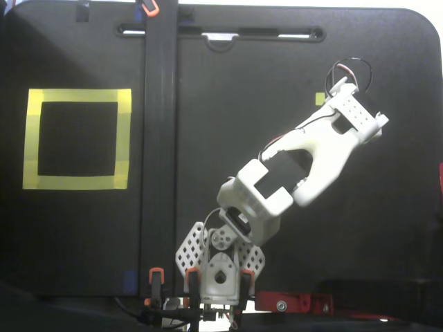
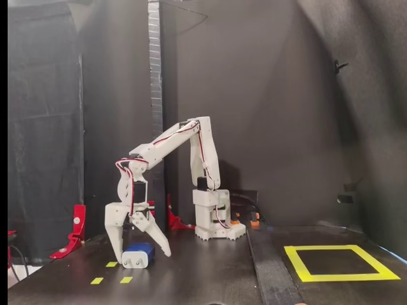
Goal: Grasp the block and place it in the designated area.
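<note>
In a fixed view from the front, the gripper (image 2: 142, 257) stands spread wide over the block (image 2: 138, 255) on the table; from above the arm (image 1: 304, 162) hides both.

- Black tabletop (image 1: 83, 235), matte, rounded far corners in a fixed view from above.
- Dark rail (image 1: 160, 138) runs across table, orange clamps (image 1: 156, 277) at its near end.
- Slot handle (image 1: 221, 32) cut near the table's far edge.
- Black cloth backdrop (image 2: 273, 114) behind and to the sides, creased.
- Vertical post (image 2: 154, 95) rises at the back.
- Red bracket (image 2: 75, 230) at table's left edge.
- Dim room, light glances off tabletop front.
</note>
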Motion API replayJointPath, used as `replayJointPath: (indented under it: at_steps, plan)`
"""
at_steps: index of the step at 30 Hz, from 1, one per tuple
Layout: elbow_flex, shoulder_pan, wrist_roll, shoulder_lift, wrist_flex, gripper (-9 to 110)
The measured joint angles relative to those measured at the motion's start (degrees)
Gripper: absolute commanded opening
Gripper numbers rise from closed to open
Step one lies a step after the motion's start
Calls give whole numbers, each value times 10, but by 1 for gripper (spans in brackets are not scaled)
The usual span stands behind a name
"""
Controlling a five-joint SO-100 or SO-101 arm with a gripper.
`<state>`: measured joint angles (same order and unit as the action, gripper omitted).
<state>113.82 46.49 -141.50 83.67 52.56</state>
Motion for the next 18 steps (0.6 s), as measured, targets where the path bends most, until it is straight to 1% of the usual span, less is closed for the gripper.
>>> replayJointPath:
  at_steps: [1, 6, 7, 10, 18]
  plan:
    - [1, -1, 0, 0, 0, 41]
    - [8, -2, 0, 0, -9, 24]
    - [9, -3, 0, 0, -12, 22]
    - [17, -9, 1, 7, -13, 19]
    - [30, -9, 1, 5, -21, 19]
